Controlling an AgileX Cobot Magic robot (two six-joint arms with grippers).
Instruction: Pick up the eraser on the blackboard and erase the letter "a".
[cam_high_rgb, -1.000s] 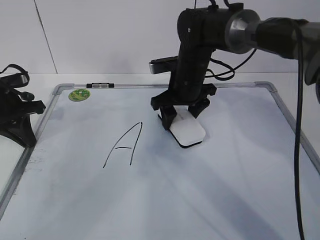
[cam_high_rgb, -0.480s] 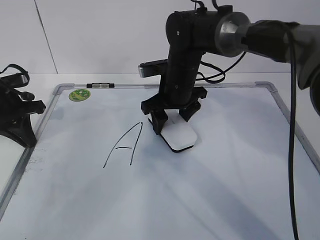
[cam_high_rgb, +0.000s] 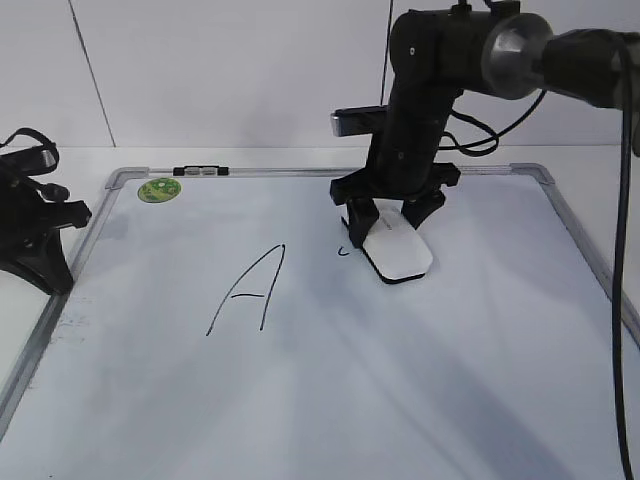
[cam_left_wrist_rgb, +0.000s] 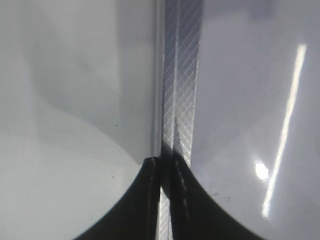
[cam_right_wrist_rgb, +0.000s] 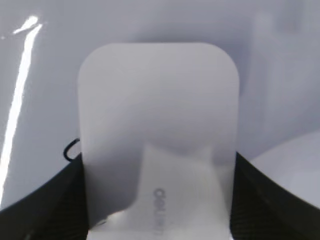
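Two fingers of the right gripper are closed onto the long sides of the eraser, one against each flank, with the block's rear half seated between them and its rounded front end projecting clear ahead of the fingertips. The right wrist view confirms it: dark fingers press both lower edges of the white body, grey lettering lying between them. The eraser sits flat, base down, on the blackboard. Just outside the left-hand finger, as the exterior view shows it, a short dark stroke remains, judged to be what is left of the letter "a"; the wrist view shows a small loop of ink at the eraser's left edge. A large capital "A" lies well apart on that same side. Judged by appearance, the eraser is a light, rigid plastic shell with smooth, somewhat slippery flanks, so the side grip low on the body is sound, provided downward pressure keeps the felt flat; a tilted block would wipe with one edge only. It is not fragile. The left gripper rests over the board's grey frame, fingers drawn together to a narrow slit and holding nothing. A green sticker marks the far corner.
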